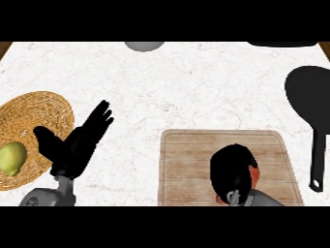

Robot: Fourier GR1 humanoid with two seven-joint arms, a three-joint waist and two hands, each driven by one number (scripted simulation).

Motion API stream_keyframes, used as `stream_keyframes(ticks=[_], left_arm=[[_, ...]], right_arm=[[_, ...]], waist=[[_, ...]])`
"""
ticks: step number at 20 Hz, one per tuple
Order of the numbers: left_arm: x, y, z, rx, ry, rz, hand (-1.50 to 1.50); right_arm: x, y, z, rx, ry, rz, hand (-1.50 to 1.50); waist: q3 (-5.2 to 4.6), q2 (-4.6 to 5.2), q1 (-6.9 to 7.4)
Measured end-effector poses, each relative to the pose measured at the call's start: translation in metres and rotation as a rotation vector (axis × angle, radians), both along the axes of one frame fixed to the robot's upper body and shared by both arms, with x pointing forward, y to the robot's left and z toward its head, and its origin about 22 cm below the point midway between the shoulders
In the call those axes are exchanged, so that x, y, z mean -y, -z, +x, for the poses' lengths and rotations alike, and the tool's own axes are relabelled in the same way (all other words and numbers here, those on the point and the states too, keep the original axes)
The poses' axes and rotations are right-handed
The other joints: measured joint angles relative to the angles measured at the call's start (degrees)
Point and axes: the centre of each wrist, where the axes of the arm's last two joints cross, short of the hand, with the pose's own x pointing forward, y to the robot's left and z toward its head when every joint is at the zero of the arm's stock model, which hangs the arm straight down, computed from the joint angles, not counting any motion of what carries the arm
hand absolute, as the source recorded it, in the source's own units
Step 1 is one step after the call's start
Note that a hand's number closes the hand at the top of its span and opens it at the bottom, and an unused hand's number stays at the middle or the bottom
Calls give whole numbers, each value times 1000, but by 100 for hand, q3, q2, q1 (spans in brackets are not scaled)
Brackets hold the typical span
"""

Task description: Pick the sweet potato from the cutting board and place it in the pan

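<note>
Two hands (74, 145) (232, 167), one sweet potato (254, 175)

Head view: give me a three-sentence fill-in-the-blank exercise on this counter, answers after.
1. The right hand is curled over the ____ on the cutting board.
2. The black pan lies to the board's ____, its handle toward the view's lower edge.
3. The yellow-green fruit lies on the woven mat, to the ____ of the open left hand.
Missing words: sweet potato; right; left.
</note>
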Motion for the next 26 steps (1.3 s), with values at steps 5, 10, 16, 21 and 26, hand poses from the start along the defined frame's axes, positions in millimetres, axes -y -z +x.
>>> stream_keyframes(ticks=[5, 10, 16, 21, 26], left_arm=[[0, 1, -3, 4, 1, -8, 0], [-5, 1, -4, 9, -28, -11, 0], [-2, -2, -2, 26, -7, -13, 0], [9, -6, -1, 38, 43, -14, 0], [15, -8, 2, 44, 74, -12, 0]], right_arm=[[13, -2, 27, 93, 74, 45, 150], [56, -38, 86, 325, 468, 251, 150], [100, -85, 130, 685, 827, 362, 150], [115, -128, 151, 999, 975, 401, 150], [123, -160, 160, 1269, 1031, 485, 150]], waist=[[6, 23, 10], [62, 98, -223], [43, 168, -18], [26, 212, 292], [28, 259, 471]])
